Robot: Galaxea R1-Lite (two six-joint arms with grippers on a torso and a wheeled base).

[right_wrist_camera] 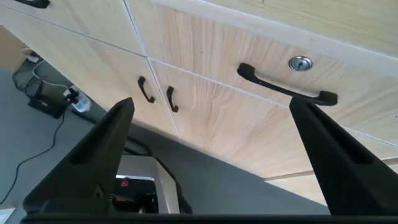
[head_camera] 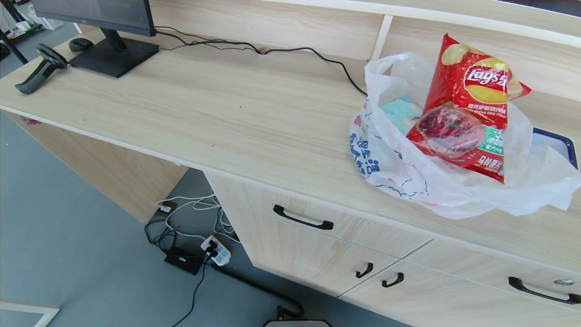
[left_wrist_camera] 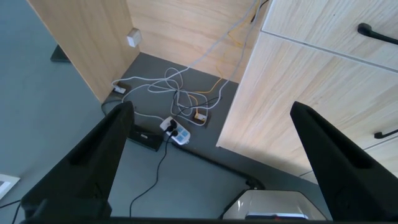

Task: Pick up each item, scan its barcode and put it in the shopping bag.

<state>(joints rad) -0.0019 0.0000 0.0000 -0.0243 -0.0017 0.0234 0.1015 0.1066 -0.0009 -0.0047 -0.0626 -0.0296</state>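
The head view looks down on the pale wooden surface (head_camera: pixel 227 104). At the right of the frame lies the white shopping bag (head_camera: pixel 399 177), its mouth open. A red bag of chips (head_camera: pixel 472 104) stands tilted in it, with its top half sticking out. A teal pack (head_camera: pixel 399 113) is tucked just beside the chips, deeper in the bag. In the upper left corner the black barcode scanner (head_camera: pixel 41 68) lies on the surface, well apart from the bag, near a monitor (head_camera: pixel 95 13) and a mouse (head_camera: pixel 81 44). A black cable (head_camera: pixel 308 51) runs along the back of the surface toward the bag.

The left wrist view faces the floor beside the cabinet. The left pincer (left_wrist_camera: pixel 211 106) has its 2 dark fingers (left_wrist_camera: pixel 93 162) spread wide, and between them show loose cables and a white power strip (left_wrist_camera: pixel 177 132). The head view shows that strip (head_camera: pixel 217 252) at lower centre, under the surface.

The right wrist view faces the cabinet front. The right pincer (right_wrist_camera: pixel 211 102) is also spread wide, and between its fingers are 2 small black handles (right_wrist_camera: pixel 145 90). Also there is a long drawer handle (right_wrist_camera: pixel 286 87) with a round lock (right_wrist_camera: pixel 300 63) just beside it.
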